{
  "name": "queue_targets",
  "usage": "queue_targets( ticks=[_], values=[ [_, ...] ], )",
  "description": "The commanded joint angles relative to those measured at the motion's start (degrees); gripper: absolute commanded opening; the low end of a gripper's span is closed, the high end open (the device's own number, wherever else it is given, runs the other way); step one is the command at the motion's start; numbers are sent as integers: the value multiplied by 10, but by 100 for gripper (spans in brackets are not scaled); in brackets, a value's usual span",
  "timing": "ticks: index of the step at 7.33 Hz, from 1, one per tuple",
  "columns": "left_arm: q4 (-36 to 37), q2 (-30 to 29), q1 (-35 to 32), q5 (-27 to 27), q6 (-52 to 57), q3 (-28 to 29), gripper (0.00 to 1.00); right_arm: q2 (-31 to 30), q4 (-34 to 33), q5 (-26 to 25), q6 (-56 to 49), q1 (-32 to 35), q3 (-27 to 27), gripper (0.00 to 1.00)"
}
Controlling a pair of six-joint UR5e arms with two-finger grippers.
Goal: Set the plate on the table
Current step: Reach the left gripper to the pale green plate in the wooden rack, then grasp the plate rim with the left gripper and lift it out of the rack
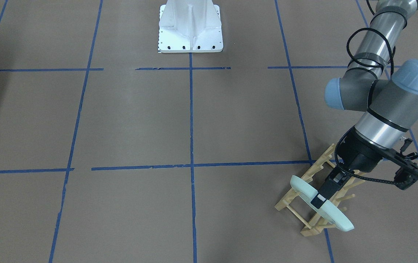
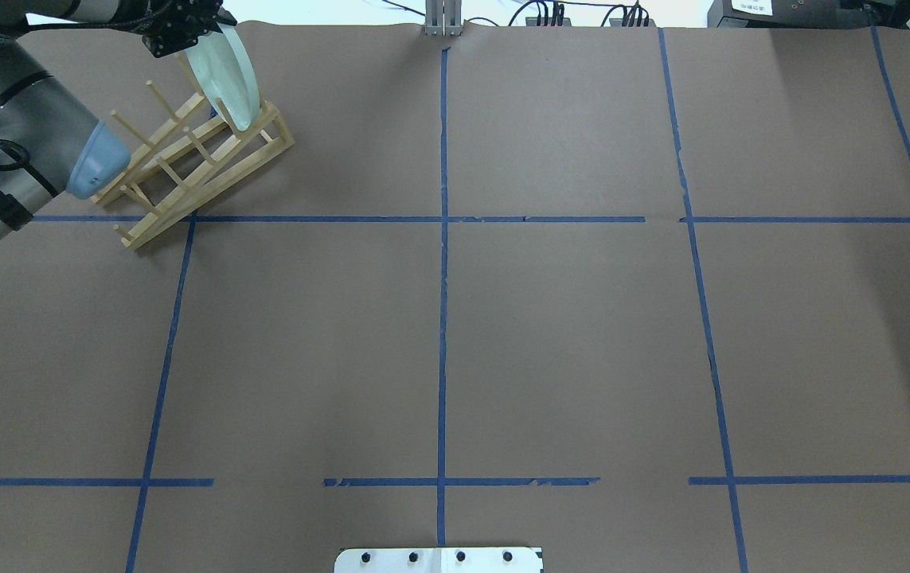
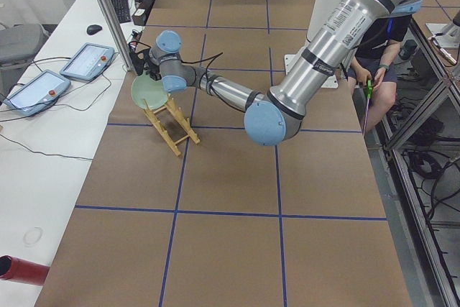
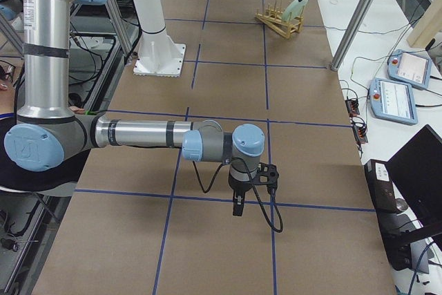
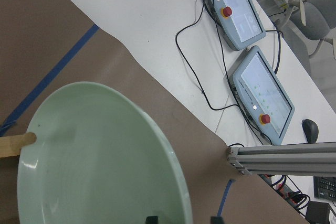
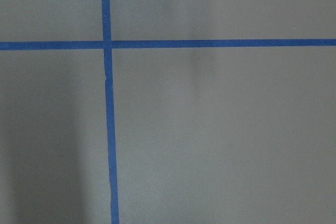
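Fingers (image 1: 319,199) of left arm (image 1: 381,122) clamp plate (image 1: 335,215) rim

**Materials and surface finishes**

The round pale mint-green plate (image 5: 105,166) is smooth and glossy, with bright highlights. The large flat brown table (image 2: 566,334) has a matt, paper-like covering lined with blue tape strips (image 2: 443,318). The light peg rack (image 2: 271,137) is bare wood. The white robot base (image 1: 190,25) is painted metal with a soft sheen. The left arm's silvery tube (image 1: 382,33) is polished metal.
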Motion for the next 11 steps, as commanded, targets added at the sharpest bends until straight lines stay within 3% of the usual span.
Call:
queue_targets(
  ticks=[1, 5, 7, 10, 11],
  values=[
    [-2, 0, -7, -2, 2, -1, 0, 0, 0, 0, 0, 0, 0, 100],
    [-1, -1, -91, -74, -2, -65, 0, 0, 0, 0, 0, 0, 0, 100],
    [12, -2, -126, -142, -5, -94, 0, 0, 0, 0, 0, 0, 0, 100],
    [243, -1, -103, -155, 57, -260, 0, 0, 0, 0, 1, 0, 0, 100],
    [348, -3, -46, -144, 98, -315, 0, 0, 0, 0, 1, 0, 0, 100]
  ],
)
